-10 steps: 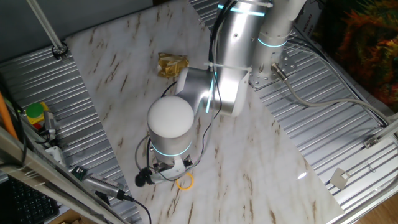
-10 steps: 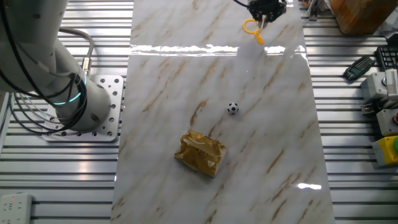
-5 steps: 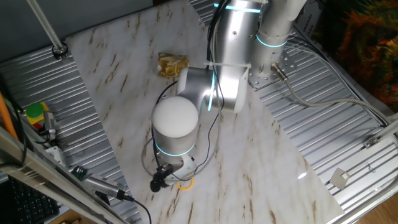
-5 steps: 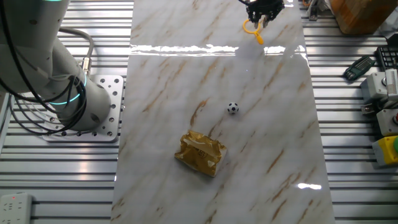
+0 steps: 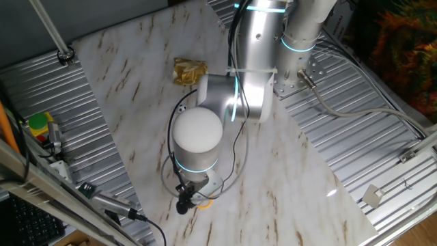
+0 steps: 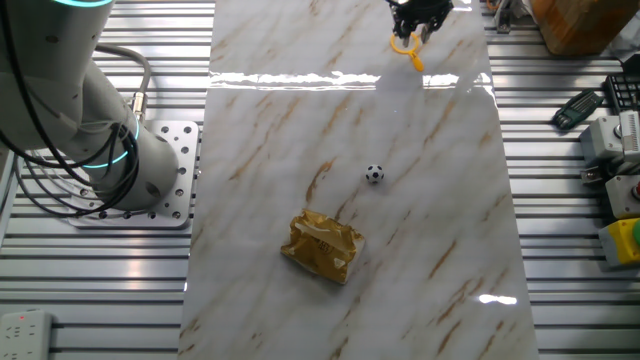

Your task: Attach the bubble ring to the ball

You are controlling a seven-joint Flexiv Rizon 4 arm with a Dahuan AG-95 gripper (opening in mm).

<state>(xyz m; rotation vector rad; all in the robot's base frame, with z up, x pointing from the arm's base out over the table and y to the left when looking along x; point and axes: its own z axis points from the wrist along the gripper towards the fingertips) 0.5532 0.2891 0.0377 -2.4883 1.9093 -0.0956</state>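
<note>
Marble table (image 6: 440,250): landmark. Gold foil wrapper (image 6: 322,246) near table middle. Gripper (image 6: 418,18) at table's far end, directly over bubble ring (image 6: 405,47); grip state cannot tell. Ball (image 6: 374,174) mid-table, just beyond wrapper, well apart from ring.

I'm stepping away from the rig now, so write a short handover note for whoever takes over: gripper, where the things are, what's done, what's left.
Gripper: low over the bubble ring at the far end of the marble table; whether it is open or shut on the ring cannot be told.
Ball: alone mid-table, well apart from the ring.
Gold foil wrapper: near the ball, not touching it.
Done: gripper is at the ring.
Left: secure the ring, carry it to the ball, fit it on.
</note>
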